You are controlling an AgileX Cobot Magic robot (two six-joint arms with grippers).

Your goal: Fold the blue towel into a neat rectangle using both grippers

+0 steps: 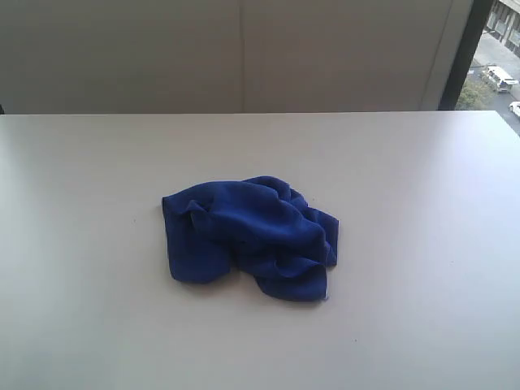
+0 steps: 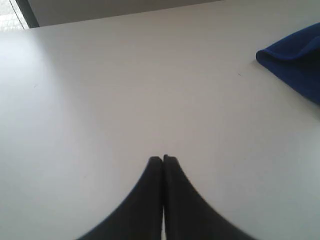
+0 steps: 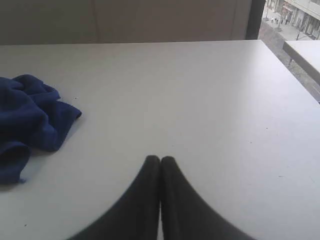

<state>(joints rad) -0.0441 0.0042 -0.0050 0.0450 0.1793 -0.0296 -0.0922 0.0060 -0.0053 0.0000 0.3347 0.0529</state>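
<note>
White table (image 1: pixel 81 203): matt top, broad, fills most of the exterior view. Plain pale wall (image 1: pixel 122 49) behind the table's far edge, with one thin vertical seam (image 1: pixel 241 57) near its middle. Dark window frame (image 1: pixel 465 53) past the table's far right corner, with the window (image 1: pixel 505 24) beyond it and daylight outside. Street (image 1: pixel 487 53) below, with a white vehicle (image 1: pixel 498 78) and some greenery (image 1: pixel 471 93). Soft, even light across the table. Second white tabletop (image 3: pixel 306 56) just off the table's right edge, seen in the right wrist view.
</note>
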